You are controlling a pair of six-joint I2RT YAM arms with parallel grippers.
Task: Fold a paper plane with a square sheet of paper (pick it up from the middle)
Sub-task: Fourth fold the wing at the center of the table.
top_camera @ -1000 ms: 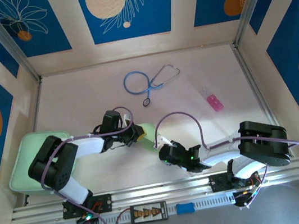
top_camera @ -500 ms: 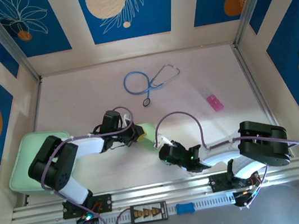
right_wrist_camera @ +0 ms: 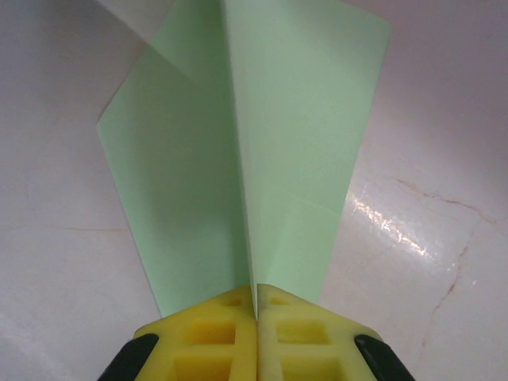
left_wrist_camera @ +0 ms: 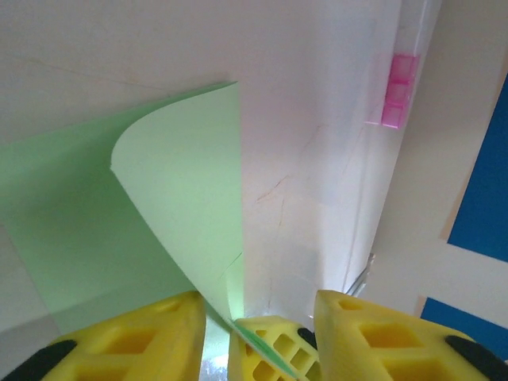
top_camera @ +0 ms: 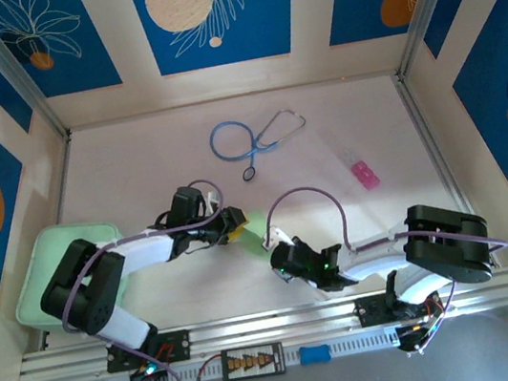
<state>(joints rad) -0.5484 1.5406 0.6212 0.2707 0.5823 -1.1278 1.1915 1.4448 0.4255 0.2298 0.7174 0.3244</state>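
Step in hand: forming the folds. The square sheet of paper (right_wrist_camera: 190, 190) is part-folded, not yet a dart. It sits on the table (right_wrist_camera: 429, 238) between the two grippers.

The right gripper (right_wrist_camera: 255, 311) has its jaws fully closed on the near end of an upright centre crease. The left gripper (left_wrist_camera: 258, 309) has its jaws wide apart; a curled flap rises between its yellow fingers (left_wrist_camera: 135, 337), unpinched. A further yellow block (left_wrist_camera: 274, 349) sits in that gap, identity undetermined.

Next move, by judgement: close the left jaws on the curled flap and lay it flat along the crease, gently, since thin paper tears.

Material: thin, matte, pale green paper — sharply creased on one side, softly curved on the other. The table is pale and glossy.
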